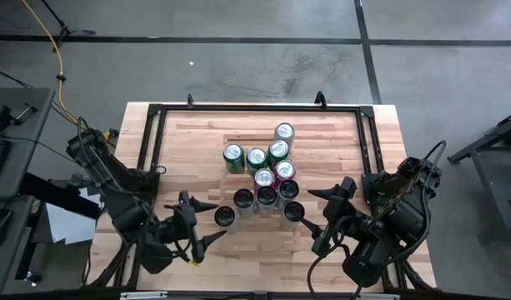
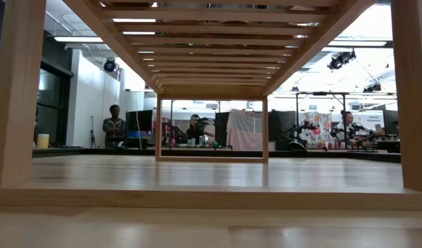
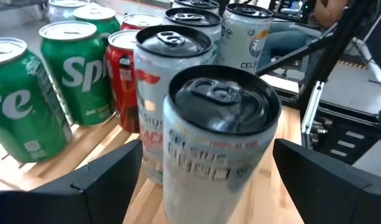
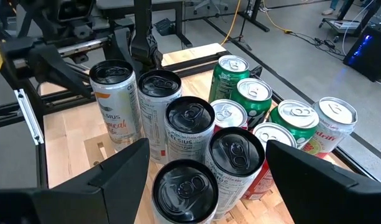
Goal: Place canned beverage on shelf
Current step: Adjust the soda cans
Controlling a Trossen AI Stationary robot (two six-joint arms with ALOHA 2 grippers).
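Several cans stand close together on the pale slatted shelf (image 1: 313,142): green ones (image 1: 233,157), two red ones (image 1: 284,171) and silver black-topped ones (image 1: 266,198). My left gripper (image 1: 215,221) is open at the group's left near corner. Its fingers stand on either side of a silver black-topped can (image 3: 218,137), which also shows in the high view (image 1: 226,217). I see no touch. My right gripper (image 1: 313,221) is open at the group's right near corner, just right of another black-topped can (image 1: 293,212). That can stands between its fingers in the right wrist view (image 4: 187,190).
A black metal frame (image 1: 155,142) runs around the work area on the butcher-block tabletop (image 1: 188,142). The low view looks under the shelf's slats (image 2: 211,41) to people and desks in the room beyond. The cans stand close to one another (image 4: 240,124).
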